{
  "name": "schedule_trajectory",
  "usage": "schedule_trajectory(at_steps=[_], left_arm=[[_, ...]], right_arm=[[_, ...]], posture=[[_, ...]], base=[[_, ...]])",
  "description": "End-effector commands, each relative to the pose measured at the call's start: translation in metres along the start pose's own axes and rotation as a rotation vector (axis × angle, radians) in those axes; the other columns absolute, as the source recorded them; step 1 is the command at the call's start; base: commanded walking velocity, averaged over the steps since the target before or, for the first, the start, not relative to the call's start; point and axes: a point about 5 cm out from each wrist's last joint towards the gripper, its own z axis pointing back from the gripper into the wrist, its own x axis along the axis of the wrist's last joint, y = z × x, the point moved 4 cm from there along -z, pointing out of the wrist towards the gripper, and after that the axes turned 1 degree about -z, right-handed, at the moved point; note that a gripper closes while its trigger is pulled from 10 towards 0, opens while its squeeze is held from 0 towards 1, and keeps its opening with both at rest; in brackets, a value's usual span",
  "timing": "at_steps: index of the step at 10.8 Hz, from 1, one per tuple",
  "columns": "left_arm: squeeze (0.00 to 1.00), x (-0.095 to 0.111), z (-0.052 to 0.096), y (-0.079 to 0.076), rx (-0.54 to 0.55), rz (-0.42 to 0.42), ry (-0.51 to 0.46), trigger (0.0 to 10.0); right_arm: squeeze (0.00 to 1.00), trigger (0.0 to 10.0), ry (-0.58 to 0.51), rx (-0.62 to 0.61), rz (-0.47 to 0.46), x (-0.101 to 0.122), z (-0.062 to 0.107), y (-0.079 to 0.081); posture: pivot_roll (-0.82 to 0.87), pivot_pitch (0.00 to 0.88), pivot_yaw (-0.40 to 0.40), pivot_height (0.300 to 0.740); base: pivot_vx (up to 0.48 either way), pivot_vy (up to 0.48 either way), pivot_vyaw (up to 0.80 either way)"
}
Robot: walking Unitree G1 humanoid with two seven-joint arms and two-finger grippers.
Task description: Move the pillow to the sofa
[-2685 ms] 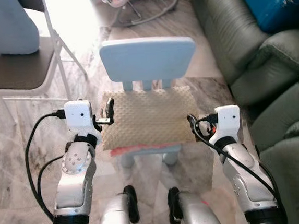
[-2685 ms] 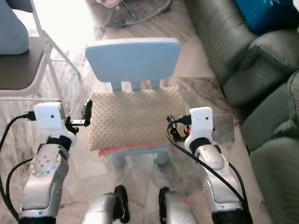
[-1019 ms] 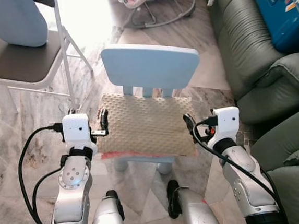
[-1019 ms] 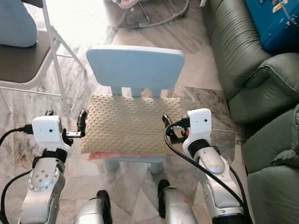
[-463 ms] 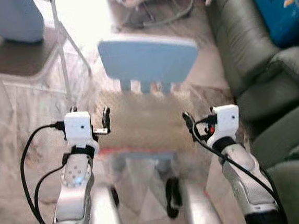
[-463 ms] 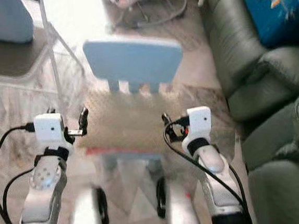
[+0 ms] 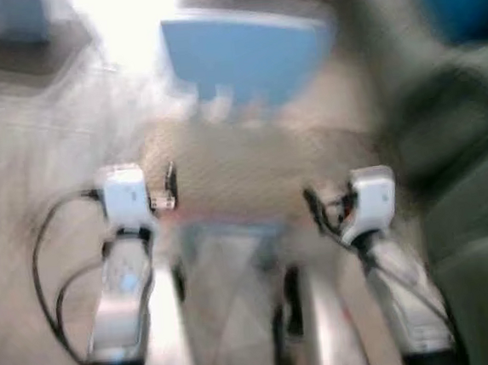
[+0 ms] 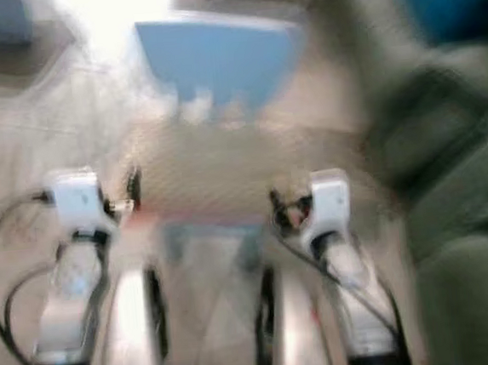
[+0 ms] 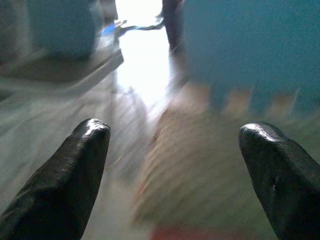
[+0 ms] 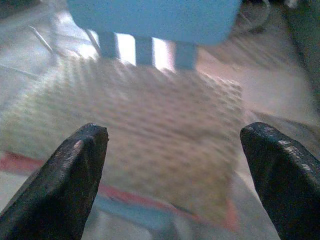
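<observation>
On the seat of a small light-blue chair at 12 o'clock lies the beige, bumpy pillow, badly blurred in the head views. At its 9 o'clock edge hovers the left gripper, fingers spread wide; at 3 o'clock the right gripper is likewise spread. Neither touches it. A dark green sofa sits at 3 o'clock.

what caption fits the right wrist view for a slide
Open right gripper faces the beige pillow lying on the light blue chair, not yet grasped.
</observation>
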Motion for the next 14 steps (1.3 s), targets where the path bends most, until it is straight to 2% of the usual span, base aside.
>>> schedule_trajectory(at_steps=[1, 4, 8, 12, 14], left_arm=[[0.0, -0.0101, 0.0026, -0.0011, -0.004, -0.002, 0.048, 10.0], [0.0, -0.0113, 0.0017, -0.0028, 0.0, 0.005, 0.056, 10.0], [0.0, -0.0098, -0.0004, -0.0031, 0.005, -0.004, 0.049, 10.0], [0.0, -0.0087, -0.0027, -0.0045, 0.011, -0.002, 0.049, 10.0], [0.0, -0.0074, -0.0043, -0.0064, 0.008, -0.001, 0.044, 10.0]], right_arm=[[0.0, 10.0, 0.021, -0.005, -0.014, -0.0072, 0.0043, -0.0001], [0.0, 10.0, 0.028, 0.01, -0.013, -0.0102, 0.0044, 0.0026], [0.0, 10.0, 0.036, 0.017, -0.012, -0.012, 0.0032, 0.0038], [0.0, 10.0, 0.046, 0.02, -0.011, -0.0138, 0.002, 0.0051], [0.0, 10.0, 0.05, 0.025, -0.013, -0.0149, 0.0013, 0.0061]], posture=[[0.0, 0.288, -0.042, 0.6], [0.0, 0.282, -0.047, 0.6], [0.0, 0.281, -0.052, 0.545], [-0.01, 0.29, -0.053, 0.545], [0.0, 0.299, -0.055, 0.506]], base=[[0.0, 0.0, 0.0], [0.0, 0.0, 0.0], [0.0, 0.0, 0.0], [0.0, 0.0, 0.0], [0.0, 0.0, 0.0]])
